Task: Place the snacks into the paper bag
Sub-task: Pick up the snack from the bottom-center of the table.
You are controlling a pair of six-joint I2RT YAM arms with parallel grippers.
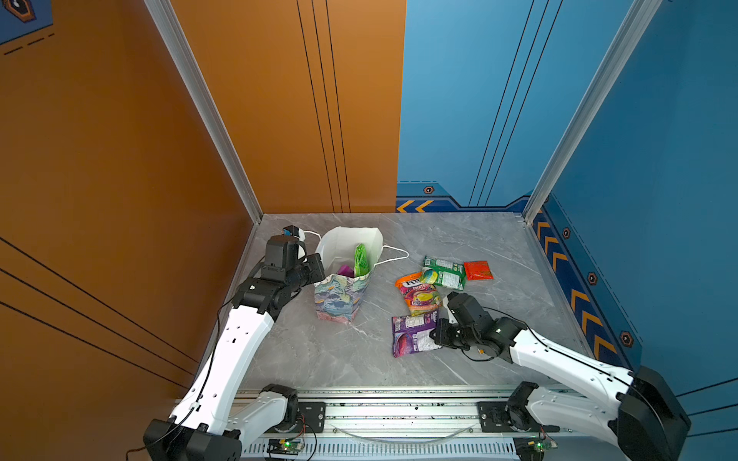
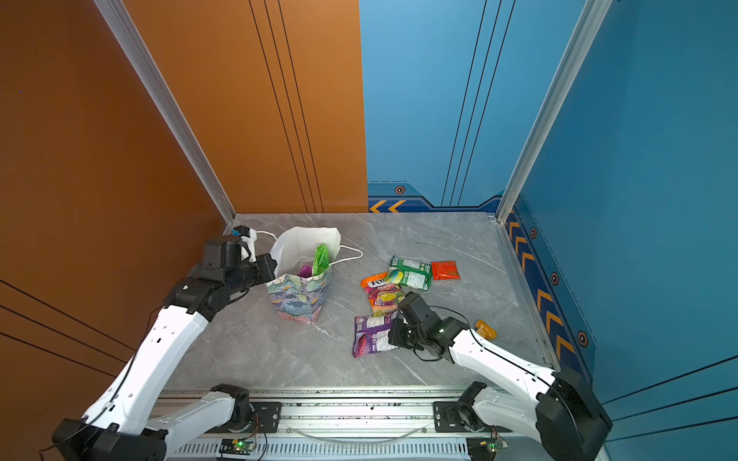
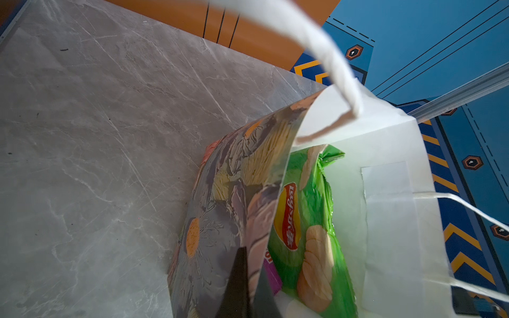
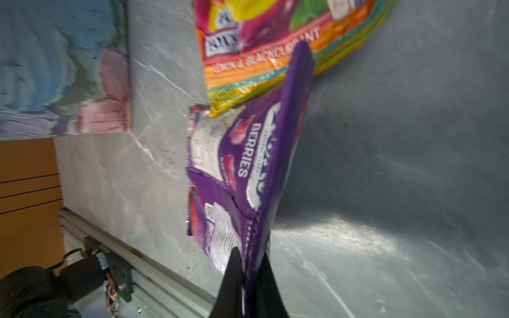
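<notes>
Where others cannot, a top view shows a yellow packet (image 2: 485, 329).

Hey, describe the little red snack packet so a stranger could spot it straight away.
Start at the upright floral paper bag and look across the grey table toward the blue side wall. Just past the green-white packet lies the red packet. It is the only solid red one, much smaller than that neighbour.

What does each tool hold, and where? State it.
Left tool pinches the paper bag by its top rim; right tool pinches the purple packet by one edge.
</notes>
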